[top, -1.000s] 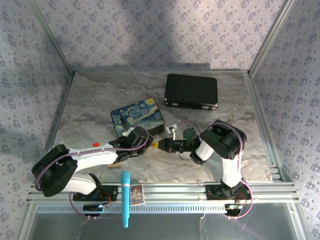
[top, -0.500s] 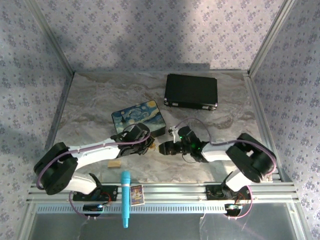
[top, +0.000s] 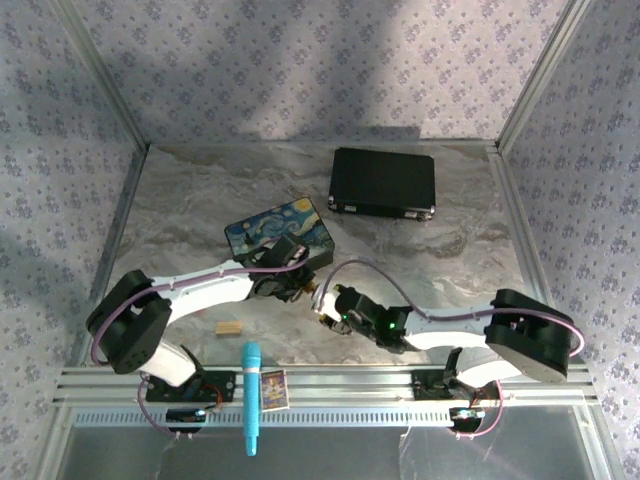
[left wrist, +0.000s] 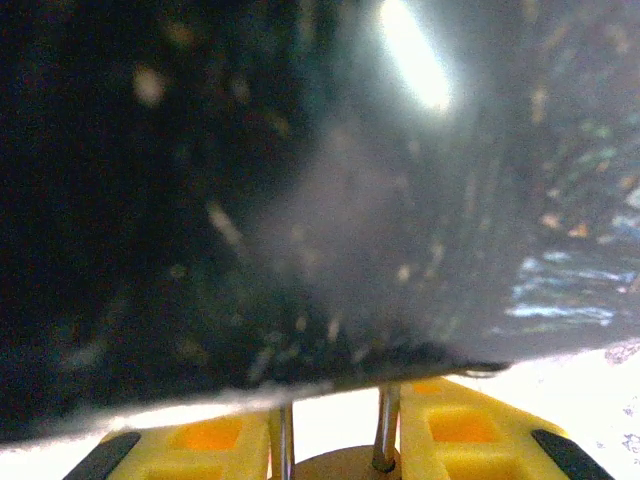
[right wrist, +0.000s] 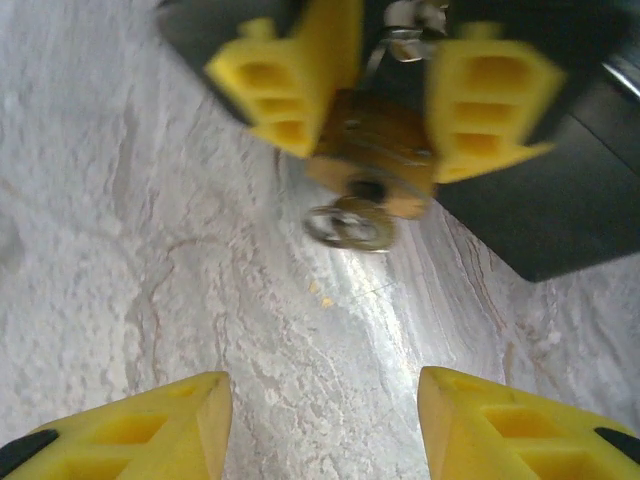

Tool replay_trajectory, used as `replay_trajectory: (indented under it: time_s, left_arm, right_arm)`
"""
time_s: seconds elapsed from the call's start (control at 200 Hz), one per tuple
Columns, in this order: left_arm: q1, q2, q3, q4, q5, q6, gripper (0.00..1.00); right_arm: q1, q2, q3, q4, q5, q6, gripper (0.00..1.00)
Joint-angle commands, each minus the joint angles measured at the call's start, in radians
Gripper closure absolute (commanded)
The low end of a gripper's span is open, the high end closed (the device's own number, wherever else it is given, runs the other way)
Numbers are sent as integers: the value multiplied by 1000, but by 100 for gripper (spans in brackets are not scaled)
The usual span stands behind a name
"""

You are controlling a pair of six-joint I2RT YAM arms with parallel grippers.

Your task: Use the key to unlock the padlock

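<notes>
from above, note the right gripper (top: 324, 303) turned since a second ago, just beside the left gripper (top: 302, 288) at the box (top: 280, 232). from the left wrist, see fingers (left wrist: 450, 438) clamped on the padlock (left wrist: 340, 468), shackle (left wrist: 381, 425) seated at both legs, so likely not unlocked yet. from the right wrist, find own fingers (right wrist: 130, 430) spread wide, grasping nothing, with the key (right wrist: 350, 225) apparently left in the keyhole, though blurred. probably calls for regripping and turning it.

Your top camera looks down on the table (top: 190, 200) from high behind. Both wrist cameras sit close, sharing the padlock (right wrist: 372, 150) from opposite sides.
</notes>
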Motion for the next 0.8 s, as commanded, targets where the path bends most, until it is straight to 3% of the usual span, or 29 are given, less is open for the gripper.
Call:
replay_trajectory:
  time_s: [0.0, 0.245, 0.475, 0.605, 0.795]
  left_arm:
    - [1, 33, 10, -77, 76, -22, 97]
    - [0, 40, 3, -60, 84, -28, 97]
    - [0, 46, -3, -47, 91, -34, 97]
    - [0, 49, -3, -35, 100, -36, 97]
    - [1, 52, -4, -23, 111, -43, 97]
  right_arm:
    - [25, 53, 60, 5, 140, -185, 48]
    - [45, 135, 120, 98, 187, -188, 53]
    - [46, 154, 141, 74, 184, -164, 71]
    - [44, 168, 135, 93, 180, -154, 76]
    - [51, 174, 124, 138, 139, -136, 76]
